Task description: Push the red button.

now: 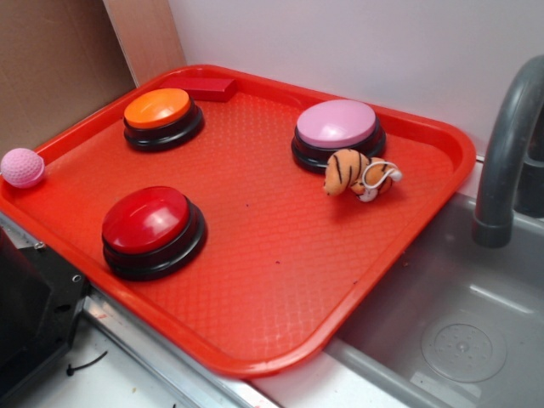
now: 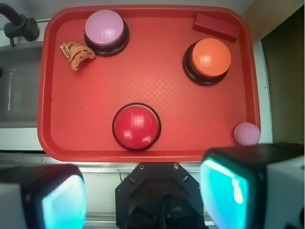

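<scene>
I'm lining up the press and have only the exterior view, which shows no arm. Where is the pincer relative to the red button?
Observer: In the wrist view the pincer hangs high, back over the near edge of the tray. The red button lies ahead, about centred between its fingers.
Operator: Open or shut?
Observer: Open, with the fingers wide apart and nothing between them.
Operator: Is anything near its path?
Observer: The pink ball lies at the tray's rim, just ahead of the finger at the picture's right and well to the side of the button.
</scene>
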Available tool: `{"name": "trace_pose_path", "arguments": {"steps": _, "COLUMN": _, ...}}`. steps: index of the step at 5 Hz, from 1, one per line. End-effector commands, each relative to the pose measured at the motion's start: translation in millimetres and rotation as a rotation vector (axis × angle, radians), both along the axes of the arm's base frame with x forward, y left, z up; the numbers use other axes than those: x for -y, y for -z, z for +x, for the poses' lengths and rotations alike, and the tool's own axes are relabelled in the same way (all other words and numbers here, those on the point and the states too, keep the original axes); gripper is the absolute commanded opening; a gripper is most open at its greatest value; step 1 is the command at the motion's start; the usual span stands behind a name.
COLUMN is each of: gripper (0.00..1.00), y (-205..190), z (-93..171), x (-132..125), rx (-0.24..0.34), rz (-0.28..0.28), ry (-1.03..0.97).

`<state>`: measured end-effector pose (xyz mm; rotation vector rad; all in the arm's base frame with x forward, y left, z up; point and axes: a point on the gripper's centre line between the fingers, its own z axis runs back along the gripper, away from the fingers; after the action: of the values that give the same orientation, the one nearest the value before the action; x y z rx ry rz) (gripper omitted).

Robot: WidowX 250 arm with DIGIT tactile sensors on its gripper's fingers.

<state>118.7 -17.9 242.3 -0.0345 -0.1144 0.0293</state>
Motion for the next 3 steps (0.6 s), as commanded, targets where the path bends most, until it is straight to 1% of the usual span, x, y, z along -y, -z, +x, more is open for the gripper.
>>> {"name": "trace_pose_path", "arguments": {"steps": 1, "gripper": 1.0, "y": 0.0, "z": 0.0, "x": 0.0, "rx": 0.0, "rz": 0.0, "ry": 0.0}}
{"name": "trace_pose_path", "arguments": {"steps": 2, "gripper": 1.0, "y": 40.9, "z": 21.3, "x": -4.2, "rx": 0.049, "rz": -0.031, "ry": 0.189}}
{"name": "trace_pose_path", "arguments": {"steps": 3, "gripper": 1.0, "y": 78.5, "z": 32.7, "x": 11.6, "rx": 0.003, "rz": 0.04, "ry": 0.313}}
